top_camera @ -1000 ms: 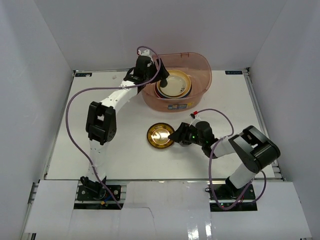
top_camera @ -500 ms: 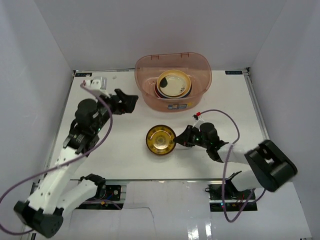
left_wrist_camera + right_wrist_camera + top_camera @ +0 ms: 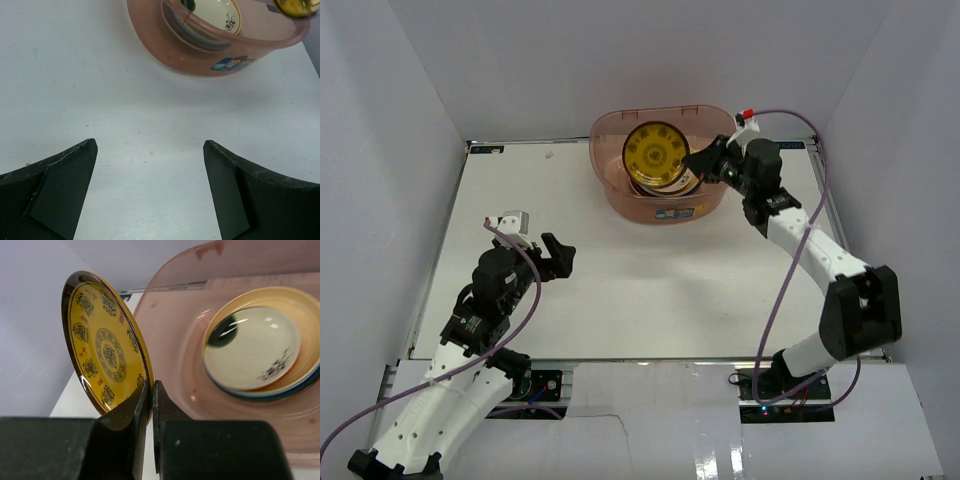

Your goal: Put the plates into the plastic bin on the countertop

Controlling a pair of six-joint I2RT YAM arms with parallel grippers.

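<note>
Now that the gold plate [image 3: 653, 152] is off the table [image 3: 650, 290], hanging tilted over the plastic bin [image 3: 620, 190] with my right pincer [image 3: 151, 390] pinching its rim, drop's next; left pincer [image 3: 149, 144] wide, empty.

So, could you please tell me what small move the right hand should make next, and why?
Probably lower the gold plate toward the stacked plates inside the plastic bin before letting go. The right hand is pinching the plate's rim, and the plate is held at a slant above the bin, so releasing from here might let it drop or clatter.
</note>
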